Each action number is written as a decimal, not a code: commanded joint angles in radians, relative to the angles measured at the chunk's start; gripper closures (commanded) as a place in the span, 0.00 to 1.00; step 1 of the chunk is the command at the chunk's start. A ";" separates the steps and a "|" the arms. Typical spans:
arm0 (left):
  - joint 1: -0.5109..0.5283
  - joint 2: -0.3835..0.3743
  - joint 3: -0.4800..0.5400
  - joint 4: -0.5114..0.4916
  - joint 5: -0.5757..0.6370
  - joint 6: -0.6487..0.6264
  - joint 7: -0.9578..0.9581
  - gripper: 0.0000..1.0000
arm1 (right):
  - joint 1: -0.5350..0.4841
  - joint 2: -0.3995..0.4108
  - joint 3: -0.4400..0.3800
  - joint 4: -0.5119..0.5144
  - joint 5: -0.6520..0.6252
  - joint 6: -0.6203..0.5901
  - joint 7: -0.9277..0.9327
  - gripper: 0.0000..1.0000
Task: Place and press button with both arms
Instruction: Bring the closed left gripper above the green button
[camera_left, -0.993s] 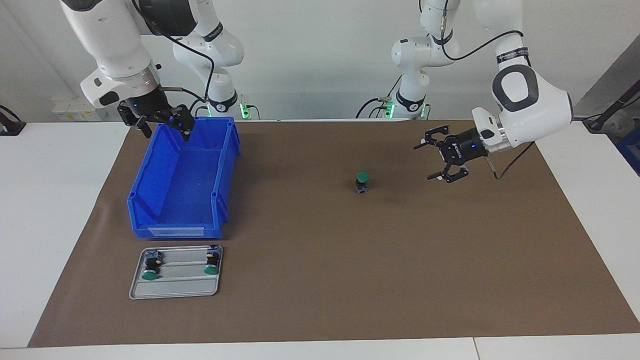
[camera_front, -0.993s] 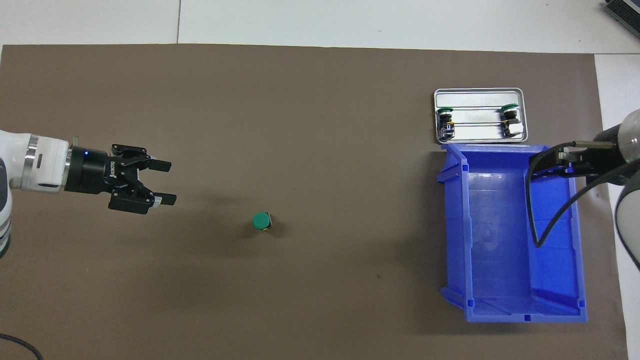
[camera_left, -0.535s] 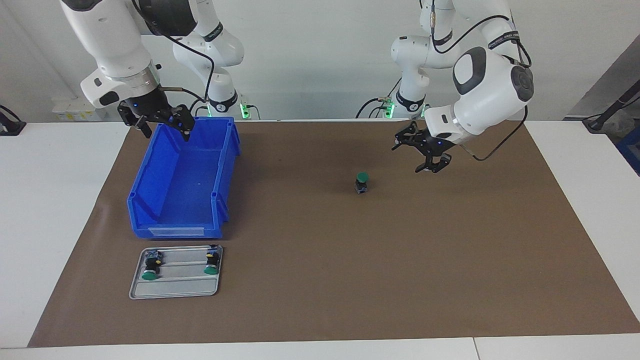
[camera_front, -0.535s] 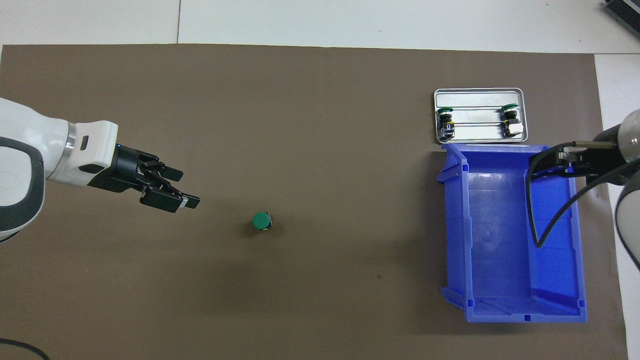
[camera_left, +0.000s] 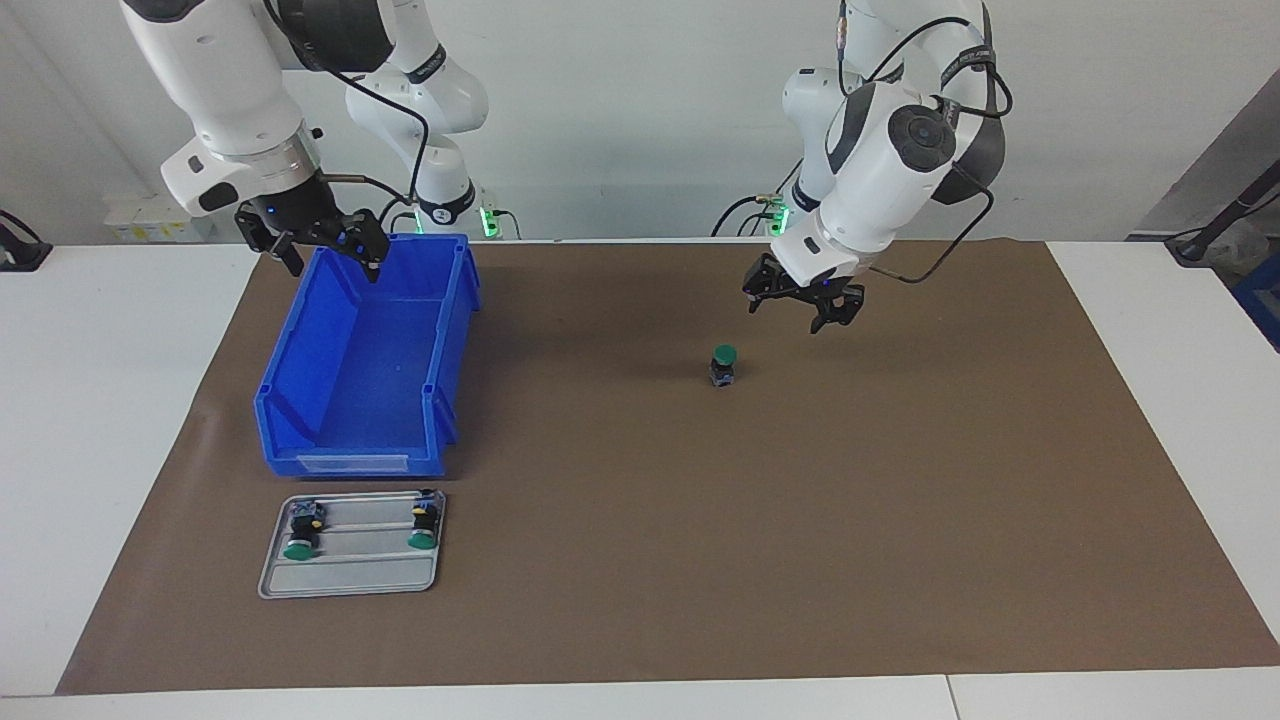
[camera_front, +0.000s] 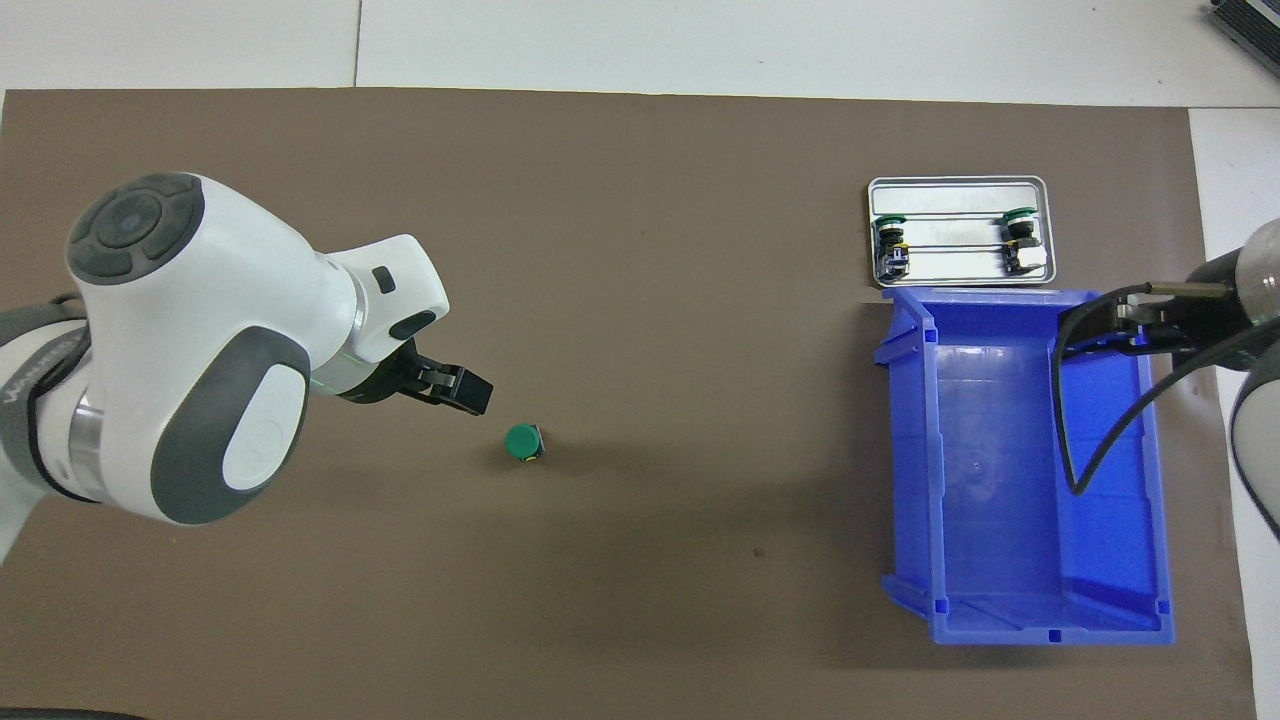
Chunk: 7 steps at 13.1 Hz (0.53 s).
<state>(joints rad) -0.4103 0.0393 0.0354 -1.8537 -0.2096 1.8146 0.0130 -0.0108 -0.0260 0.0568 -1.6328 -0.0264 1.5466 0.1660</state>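
The button (camera_left: 724, 361) stands upright on the brown mat near the table's middle, green cap up; it also shows in the overhead view (camera_front: 522, 442). My left gripper (camera_left: 796, 309) is open and empty, pointing down over the mat just beside the button toward the left arm's end, apart from it. In the overhead view the left gripper (camera_front: 452, 386) sticks out past its own wrist. My right gripper (camera_left: 325, 250) is open and empty high over the end of the blue bin nearest the tray; it also shows in the overhead view (camera_front: 1112, 330).
A blue bin (camera_left: 300, 345) sits at the right arm's end of the mat, shown also in the overhead view (camera_front: 1010, 622). A metal tray (camera_left: 350, 582) lies beside it, farther from the robots, holding two green-capped buttons (camera_left: 299, 549) (camera_left: 421, 539).
The left arm has swung in from its own end of the table toward the button, its wrist turning downward. The right arm and the button have not moved.
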 joint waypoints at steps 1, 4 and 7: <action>-0.004 -0.033 0.008 -0.060 0.021 0.015 -0.083 0.03 | -0.008 -0.025 0.005 -0.030 0.011 0.017 -0.020 0.00; -0.059 -0.042 0.006 -0.094 0.021 0.075 -0.307 0.60 | -0.008 -0.025 0.005 -0.029 0.011 0.017 -0.020 0.00; -0.116 -0.062 0.006 -0.171 0.021 0.196 -0.404 1.00 | -0.008 -0.025 0.005 -0.030 0.011 0.017 -0.020 0.00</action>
<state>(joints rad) -0.4809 0.0298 0.0311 -1.9321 -0.2092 1.9231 -0.3313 -0.0108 -0.0261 0.0568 -1.6328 -0.0264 1.5466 0.1660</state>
